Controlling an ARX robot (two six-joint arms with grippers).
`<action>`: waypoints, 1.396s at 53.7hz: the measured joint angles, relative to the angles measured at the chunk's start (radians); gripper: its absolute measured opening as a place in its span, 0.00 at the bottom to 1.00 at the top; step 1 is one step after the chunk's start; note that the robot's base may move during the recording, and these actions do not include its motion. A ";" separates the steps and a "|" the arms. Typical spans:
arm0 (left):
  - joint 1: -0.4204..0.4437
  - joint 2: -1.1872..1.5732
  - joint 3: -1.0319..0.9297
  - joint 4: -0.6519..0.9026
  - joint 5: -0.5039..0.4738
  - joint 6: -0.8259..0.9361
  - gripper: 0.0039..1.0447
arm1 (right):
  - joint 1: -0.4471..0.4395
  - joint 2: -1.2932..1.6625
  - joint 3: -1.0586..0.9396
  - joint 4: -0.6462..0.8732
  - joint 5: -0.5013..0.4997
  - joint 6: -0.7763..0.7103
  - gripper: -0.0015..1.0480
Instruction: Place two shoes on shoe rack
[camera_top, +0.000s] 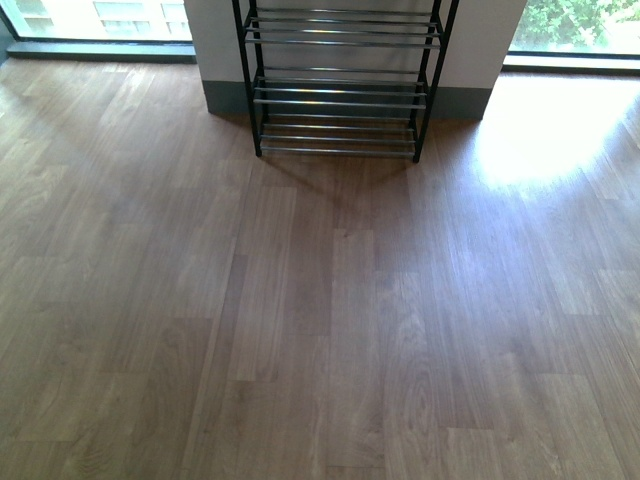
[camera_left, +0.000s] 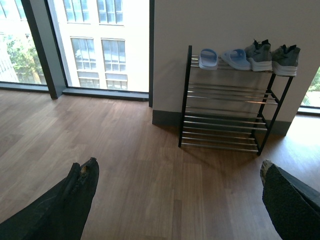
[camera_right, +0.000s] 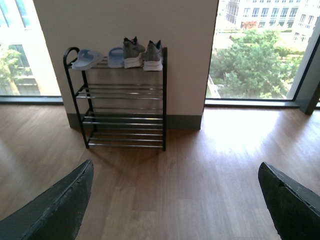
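Observation:
The shoe rack (camera_top: 340, 98) stands against the wall ahead; the front view shows only its lower shelves. In the left wrist view the shoe rack (camera_left: 227, 102) carries two light blue slides (camera_left: 222, 58) and two grey sneakers (camera_left: 272, 56) in a row on its top shelf. The right wrist view shows the same shoe rack (camera_right: 122, 102) with the slides (camera_right: 97, 57) and sneakers (camera_right: 142, 54) on top. My left gripper (camera_left: 177, 172) and right gripper (camera_right: 175, 172) both hang open over bare floor, well back from the rack, holding nothing.
Wood plank floor (camera_top: 320, 320) stretches from me to the rack. A white wall with a grey skirting (camera_top: 225, 98) is behind the rack, with floor-to-ceiling windows (camera_left: 100, 40) on both sides. A bright sun patch (camera_top: 540, 130) lies on the floor to the right.

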 joint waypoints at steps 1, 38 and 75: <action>0.000 0.000 0.000 0.000 0.000 0.000 0.91 | 0.000 0.000 0.000 0.000 0.000 0.000 0.91; 0.000 0.000 0.000 0.000 0.004 0.000 0.91 | 0.000 0.000 0.000 0.000 0.002 0.000 0.91; 0.000 0.000 0.000 0.000 0.003 0.000 0.91 | 0.000 0.000 0.000 0.000 0.002 0.000 0.91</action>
